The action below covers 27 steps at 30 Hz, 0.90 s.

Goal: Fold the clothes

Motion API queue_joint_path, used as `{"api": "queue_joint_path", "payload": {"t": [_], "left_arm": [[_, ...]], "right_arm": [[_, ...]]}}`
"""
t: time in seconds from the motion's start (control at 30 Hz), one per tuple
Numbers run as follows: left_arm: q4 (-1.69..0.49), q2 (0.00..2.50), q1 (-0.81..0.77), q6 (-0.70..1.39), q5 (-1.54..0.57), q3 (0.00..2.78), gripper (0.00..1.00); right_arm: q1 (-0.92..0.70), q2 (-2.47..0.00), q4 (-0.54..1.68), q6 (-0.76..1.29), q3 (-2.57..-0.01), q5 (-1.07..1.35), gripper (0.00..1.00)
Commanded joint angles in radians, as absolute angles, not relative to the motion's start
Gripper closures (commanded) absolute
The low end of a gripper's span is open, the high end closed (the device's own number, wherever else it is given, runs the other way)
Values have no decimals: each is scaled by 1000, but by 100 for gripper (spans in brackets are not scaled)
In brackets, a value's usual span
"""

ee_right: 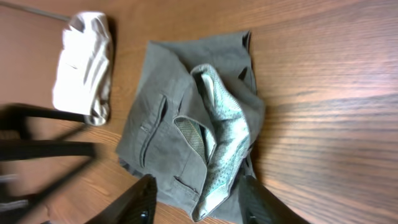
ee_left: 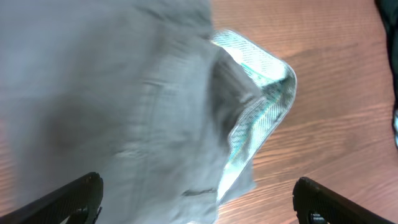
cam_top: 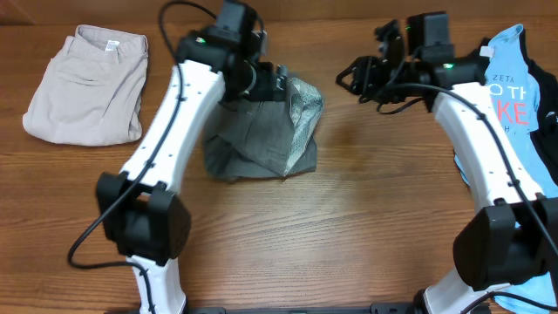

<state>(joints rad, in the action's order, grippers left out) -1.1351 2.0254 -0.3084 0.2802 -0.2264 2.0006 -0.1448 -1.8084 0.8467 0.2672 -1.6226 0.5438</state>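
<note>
Closest to the left wrist lens, the dark grey shorts (ee_left: pixel 124 106) fill the view. They lie bunched at the middle of the table (cam_top: pixel 349 227), probably because both arms reach there. The light blue T-shirt (cam_top: pixel 514 87) lies at the right edge under the right arm, apparently waiting its turn. The beige shorts (cam_top: pixel 87 87) sit folded at the far left, well apart, seemingly a finished pile. A pale lining flap (ee_right: pixel 224 130) is turned outward, so the fold looks unfinished. The left gripper (ee_left: pixel 199 199) hangs over the cloth with fingers spread, pinching nothing. The right gripper (ee_right: pixel 199 202), also spread, hovers beside the shorts.
</note>
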Motion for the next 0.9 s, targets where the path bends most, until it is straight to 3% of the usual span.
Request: {"api": "queue_joint_path", "payload": {"t": [0.0,0.13,0.43,0.47,0.5,0.53,0.57,0.6,0.87], "left_arm": [[-1180,1927,-238,204,-136,2064,0],[-1231,1921,-180,179,-120,2064,0],[-1255,1922,-163,178,-120,2064,0],[-1256,1923,-164,178,-120,2063,0],[-1256,1924,-164,178,-120,2063,0],[-1255,1924,-167,178,-120,2061,0],[-1253,1924,-171,179,-120,2056,0],[-1252,1924,-173,179,-120,2053,0],[-1250,1925,-178,179,-120,2043,0]], "right_arm": [[-226,-1820,837,255,-1623,410,50],[-322,-1880,813,256,-1623,312,43],[-381,-2059,643,258,-1623,269,42],[-381,-2070,630,258,-1623,269,46],[-381,-2072,625,258,-1623,269,58],[-380,-2073,613,258,-1623,265,83],[-379,-2071,602,258,-1624,266,92],[-378,-2065,596,258,-1627,266,96],[-335,-2053,708,258,-1768,246,96]]}}
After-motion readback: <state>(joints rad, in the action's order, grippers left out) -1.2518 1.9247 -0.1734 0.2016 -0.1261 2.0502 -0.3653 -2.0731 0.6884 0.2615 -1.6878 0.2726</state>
